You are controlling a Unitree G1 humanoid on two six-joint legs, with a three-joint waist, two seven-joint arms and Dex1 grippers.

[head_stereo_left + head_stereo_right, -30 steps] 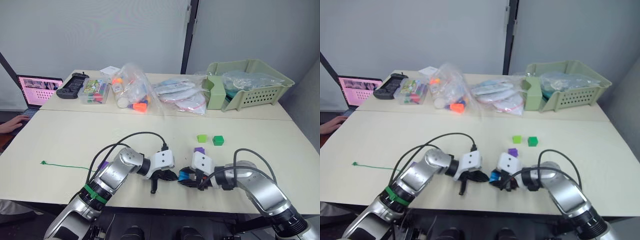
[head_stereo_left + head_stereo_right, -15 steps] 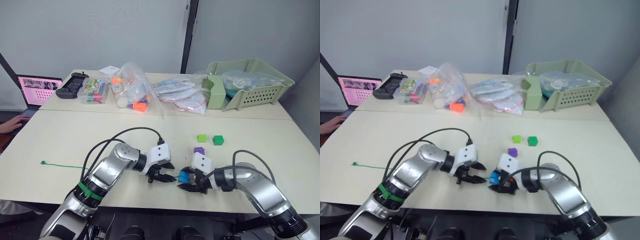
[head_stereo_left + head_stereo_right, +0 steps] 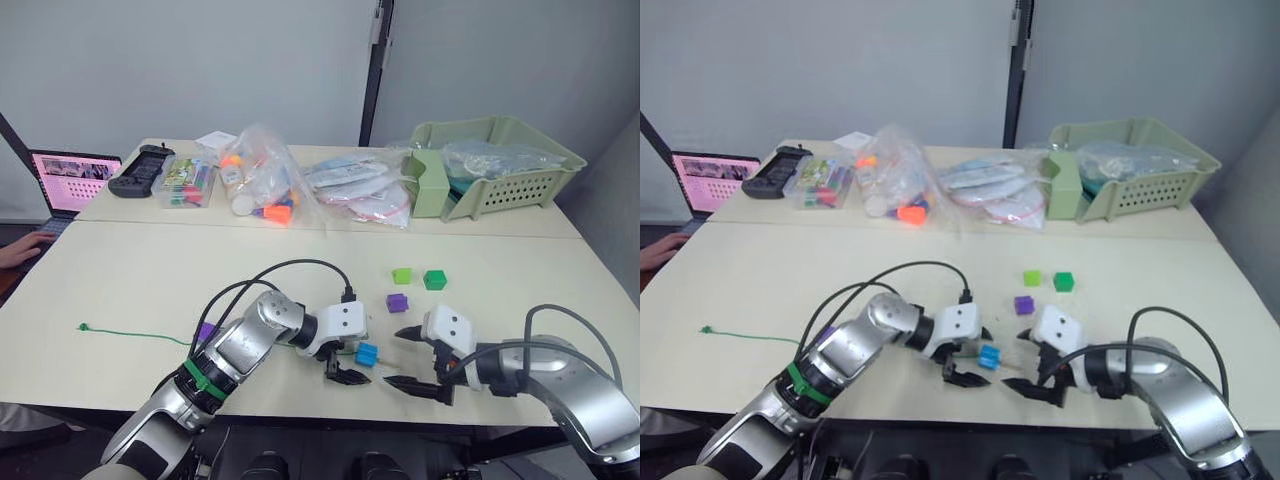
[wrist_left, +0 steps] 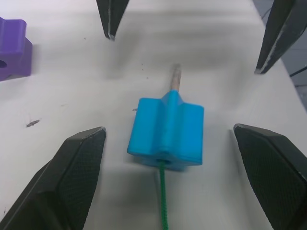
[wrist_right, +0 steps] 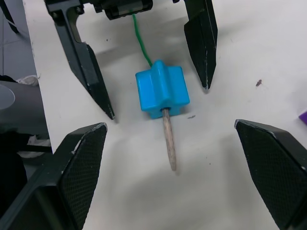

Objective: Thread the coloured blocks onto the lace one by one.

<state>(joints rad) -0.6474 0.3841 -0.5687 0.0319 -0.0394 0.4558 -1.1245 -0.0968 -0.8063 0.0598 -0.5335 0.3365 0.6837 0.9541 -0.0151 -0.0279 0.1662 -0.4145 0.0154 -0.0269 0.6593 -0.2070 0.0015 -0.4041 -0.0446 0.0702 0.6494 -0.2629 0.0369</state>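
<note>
Looking along my left gripper [image 4: 168, 139], I see its fingers spread wide on either side of the blue block [image 4: 167, 132], gripping nothing. My right gripper [image 5: 170, 139] faces it, also spread wide and empty. That block lies on the table [image 3: 150, 280] with the lace [image 3: 135, 336] through it, pale tip [image 5: 168, 141] poking out. A purple block [image 3: 397, 302] and two green blocks [image 3: 402, 275] sit just beyond.
</note>
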